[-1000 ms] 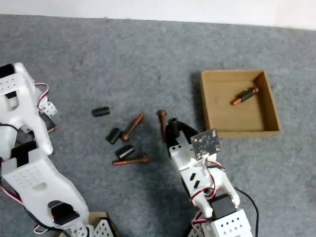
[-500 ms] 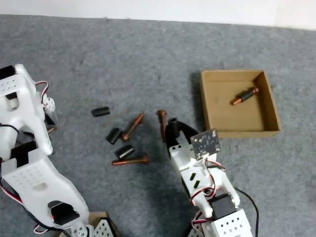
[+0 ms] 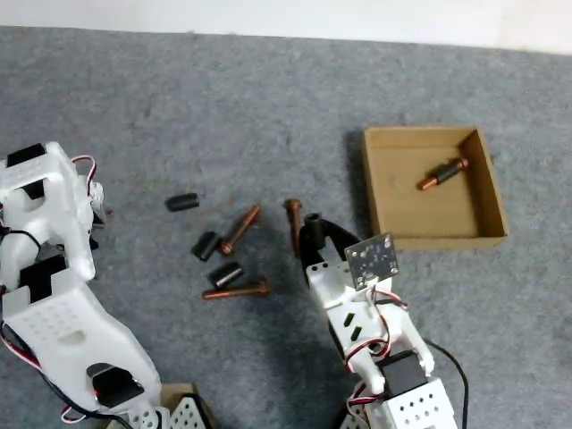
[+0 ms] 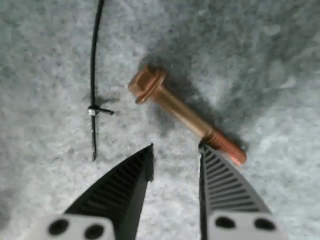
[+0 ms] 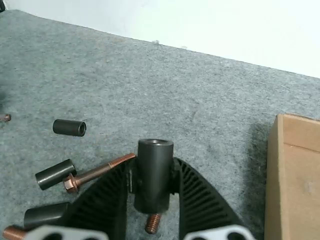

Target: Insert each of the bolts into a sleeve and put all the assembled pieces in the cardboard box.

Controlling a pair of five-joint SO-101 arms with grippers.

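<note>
Grey, carpet-like tabletop (image 3: 268, 89), a pale wall (image 3: 357, 18) along its far edge, and plenty left to assemble.

Starting at the far left, the left arm (image 3: 45, 206) is bent over the edge of the work area. Its left tool (image 4: 176, 150) is partly open and holds nothing. A copper bolt (image 4: 185, 115) lies flat just ahead of the fingertips, on a slant, with the hex head away from the tool and the threaded end close by one finger. It may be touching that finger, but that's hard to call from here. A thin black tie (image 4: 94, 100) lies on the surface off the other finger's side. The gap looks wide enough to straddle the shank, so this reads as a line-up for a pick.

Across the middle, between the two tools, loose sleeves (image 3: 206, 245) and loose bolts (image 3: 237, 290) lie scattered and unpaired.

Over to the right tool (image 5: 153, 182), which is clamped on a black sleeve (image 5: 155, 155) held upright, bore facing up. That is presumably to offer an open mouth for a bolt. Another bolt (image 3: 293, 223) rests on the tabletop just beside this tool.

The cardboard box (image 3: 434, 239) sits near that tool's outer side. One assembled piece (image 3: 442, 174) is already inside.
</note>
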